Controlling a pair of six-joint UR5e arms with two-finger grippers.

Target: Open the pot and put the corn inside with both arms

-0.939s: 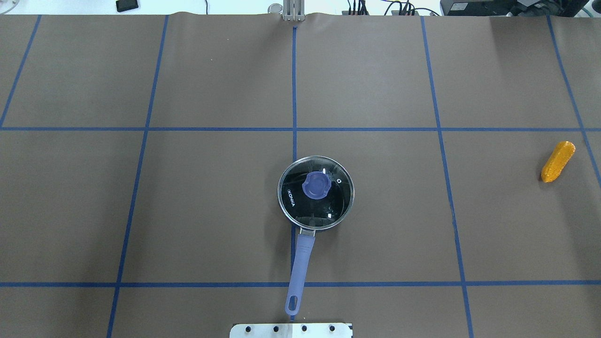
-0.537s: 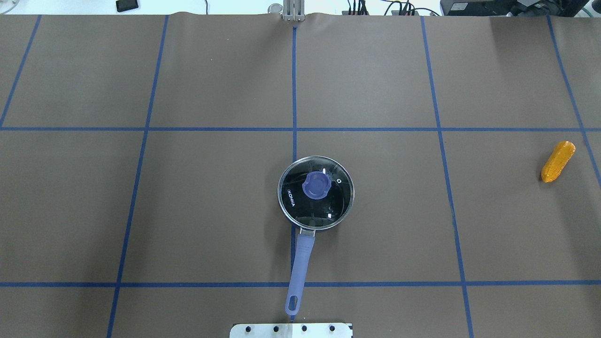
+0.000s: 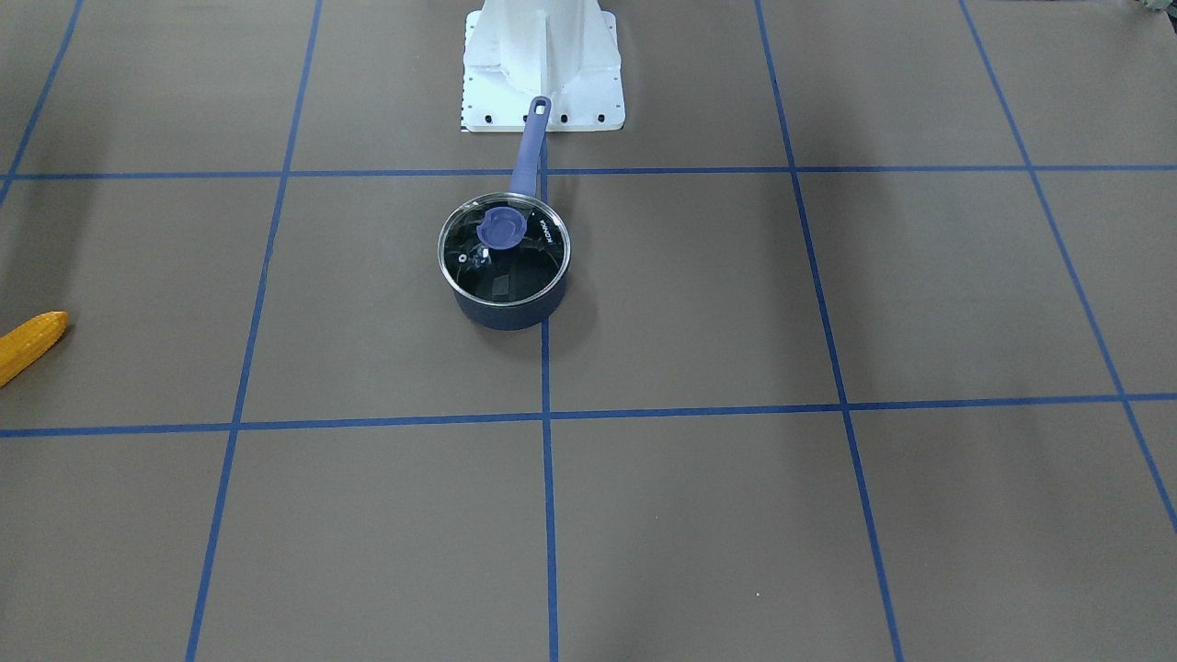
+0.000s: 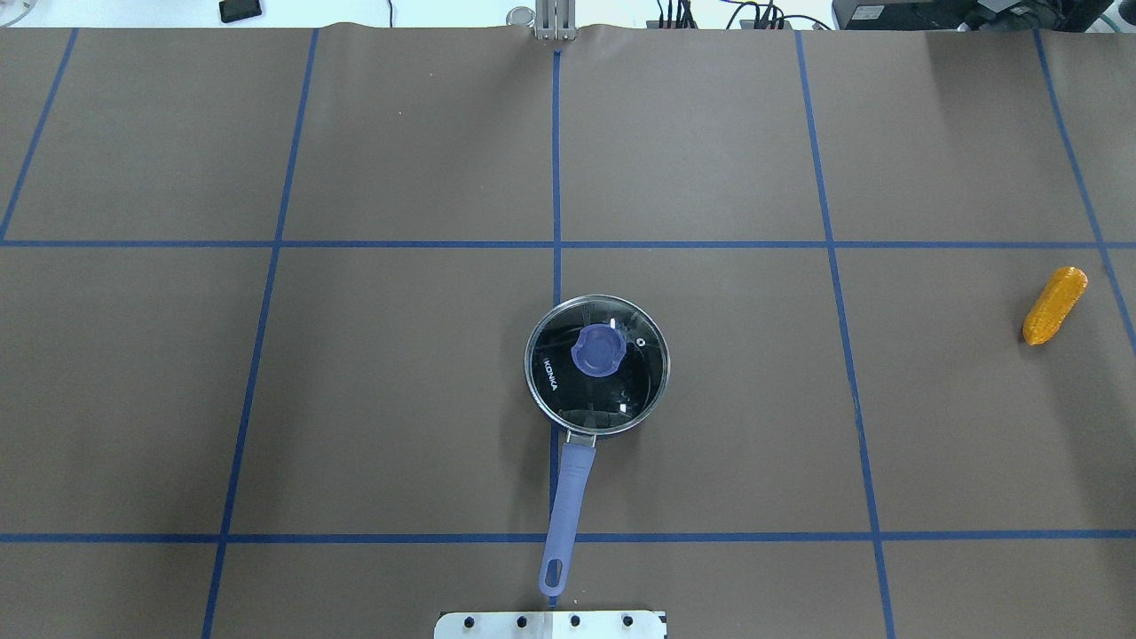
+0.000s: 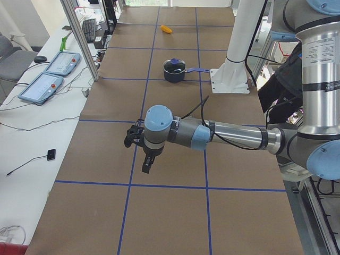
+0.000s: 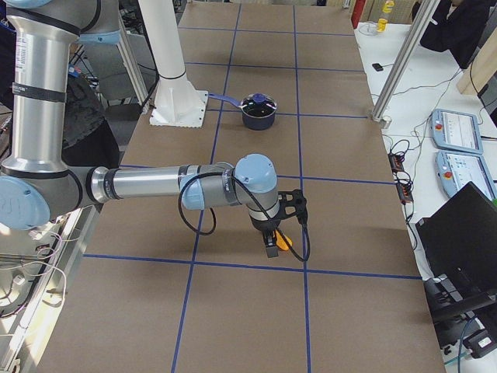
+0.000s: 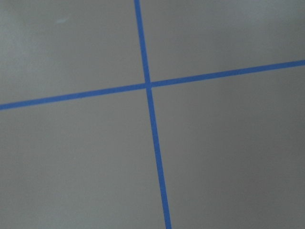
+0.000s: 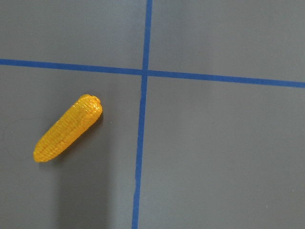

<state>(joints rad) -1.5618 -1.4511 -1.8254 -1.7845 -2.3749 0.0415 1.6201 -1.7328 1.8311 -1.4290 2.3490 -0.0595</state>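
Note:
The dark navy pot [image 3: 506, 314] stands mid-table, its purple handle [image 4: 564, 515] pointing at the robot base. The glass lid [image 4: 621, 390] with its purple knob [image 4: 597, 350] sits shut on the pot. The corn [image 4: 1054, 305] lies alone at the far right edge, and shows in the right wrist view [image 8: 67, 128]. The right gripper [image 6: 272, 247] hangs just above the corn [image 6: 286, 242], seen only from the side; it is open. The left gripper [image 5: 144, 166] hovers over bare table far left of the pot; it is open too.
The table is covered in brown paper with a blue tape grid [image 4: 556, 244]. The white pedestal base [image 3: 542, 64] stands just behind the pot's handle. Control pendants [image 5: 42, 85] and cables lie on a side bench beyond the table edge.

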